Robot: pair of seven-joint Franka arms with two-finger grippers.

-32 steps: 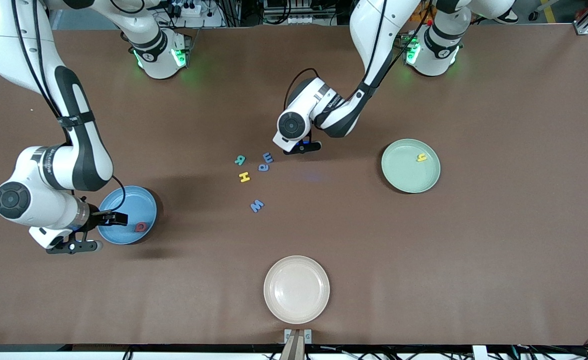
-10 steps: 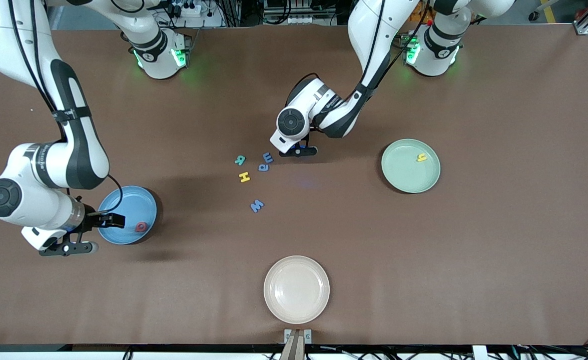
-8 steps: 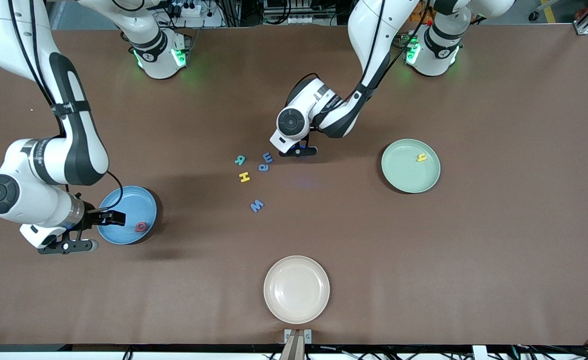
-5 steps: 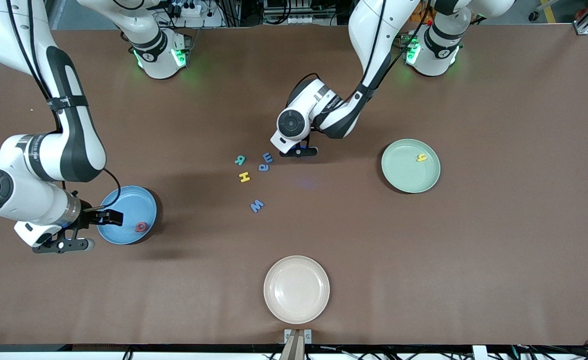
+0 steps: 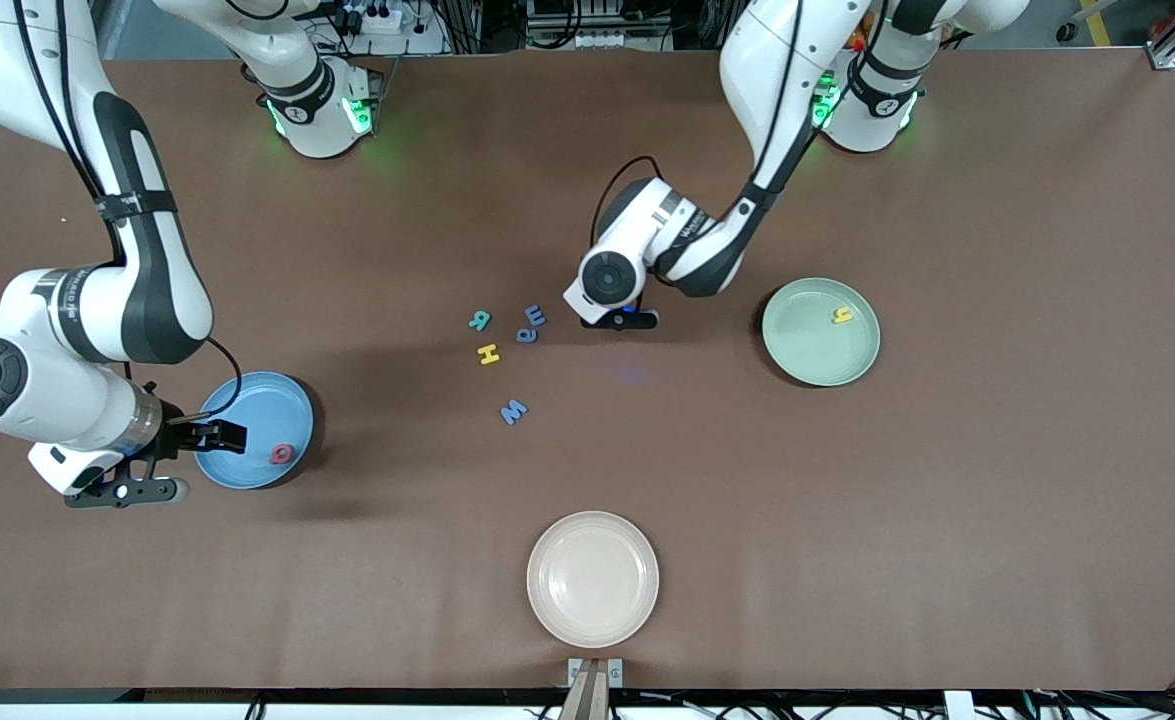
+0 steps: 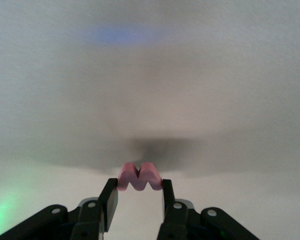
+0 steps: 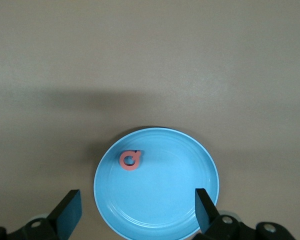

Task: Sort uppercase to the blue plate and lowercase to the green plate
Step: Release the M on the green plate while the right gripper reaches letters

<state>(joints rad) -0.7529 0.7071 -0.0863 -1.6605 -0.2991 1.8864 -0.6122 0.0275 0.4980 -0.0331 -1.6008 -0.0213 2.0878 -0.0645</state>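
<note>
My left gripper (image 5: pixel 623 320) (image 6: pixel 139 186) is shut on the small red w (image 6: pixel 139 176), just above the table between the letter cluster and the green plate (image 5: pixel 797 350). A yellow h (image 5: pixel 842 316) lies in that plate. On the table lie the teal R (image 5: pixel 481 320), yellow H (image 5: pixel 488 353), blue W (image 5: pixel 513 411), blue e (image 5: pixel 526 335) and a blue E-like letter (image 5: pixel 536 316). The red Q (image 5: pixel 282 454) (image 7: pixel 130 160) rests in the blue plate (image 5: pixel 247 400) (image 7: pixel 190 165). My right gripper (image 5: pixel 187 462) (image 7: pixel 136 206) hangs open over that plate's rim.
A cream-white plate (image 5: pixel 547 580) sits near the table's front edge, nearer to the camera than the letters. Both arm bases stand along the table's back edge.
My left gripper has shifted toward the green plate with the red w in it. My right gripper drew back a little from the blue plate's middle, then stopped.
</note>
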